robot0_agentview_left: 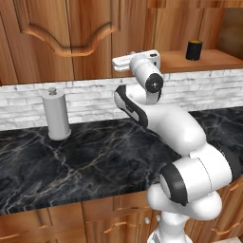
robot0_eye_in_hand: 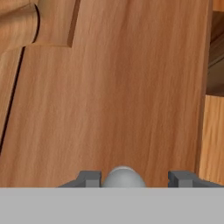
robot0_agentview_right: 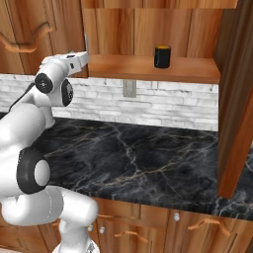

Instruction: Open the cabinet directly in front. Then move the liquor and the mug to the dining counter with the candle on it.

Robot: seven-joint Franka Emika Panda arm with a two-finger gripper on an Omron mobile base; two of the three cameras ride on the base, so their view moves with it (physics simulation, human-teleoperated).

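Black marble countertop (robot0_agentview_left: 95,161) nearest, carrying paper-towel holder (robot0_agentview_left: 56,115). End effector (robot0_eye_in_hand: 135,178) apart, tips straddling round silver knob (robot0_eye_in_hand: 124,177) on cabinet (robot0_eye_in_hand: 113,87) door, not yet clamped. Farther back, mug (robot0_agentview_right: 162,56) on wooden shelf (robot0_agentview_right: 148,69).

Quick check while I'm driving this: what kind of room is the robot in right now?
A kitchen, most likely. A black marble counter runs below a white brick backsplash, with a wooden wall cabinet above it. A paper-towel holder stands on the counter, and a black mug sits on the cabinet's open shelf.
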